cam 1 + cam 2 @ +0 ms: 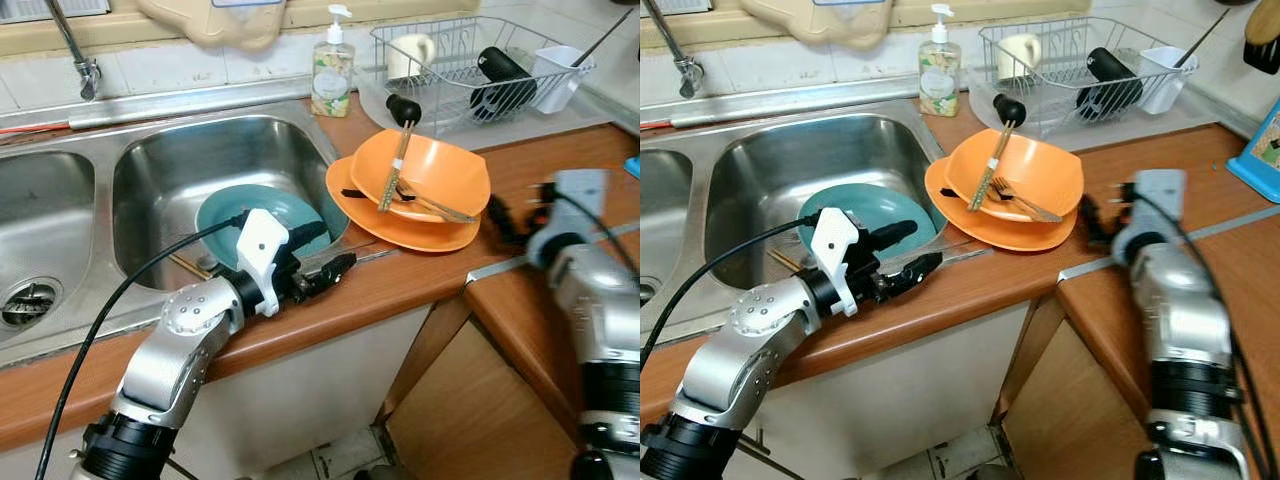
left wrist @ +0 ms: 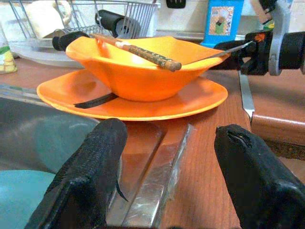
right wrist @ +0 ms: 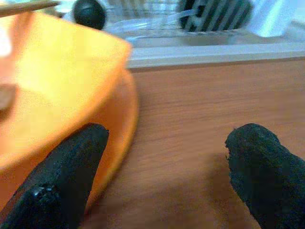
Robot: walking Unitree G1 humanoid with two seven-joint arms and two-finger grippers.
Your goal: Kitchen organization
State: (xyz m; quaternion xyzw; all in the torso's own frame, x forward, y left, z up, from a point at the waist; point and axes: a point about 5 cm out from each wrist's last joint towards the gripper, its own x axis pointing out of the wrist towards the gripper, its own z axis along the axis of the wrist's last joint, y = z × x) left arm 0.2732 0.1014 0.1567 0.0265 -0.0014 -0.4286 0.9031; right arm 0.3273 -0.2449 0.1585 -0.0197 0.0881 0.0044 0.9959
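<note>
Countertop holds orange bowl (image 1: 440, 172) (right eye adds blue box (image 1: 1262, 148)).

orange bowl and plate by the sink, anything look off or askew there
Yes. The orange bowl sits tilted on the orange plate, with a pair of wooden chopsticks and a fork propped loosely in it. The plate lies close to the sink edge.
</note>
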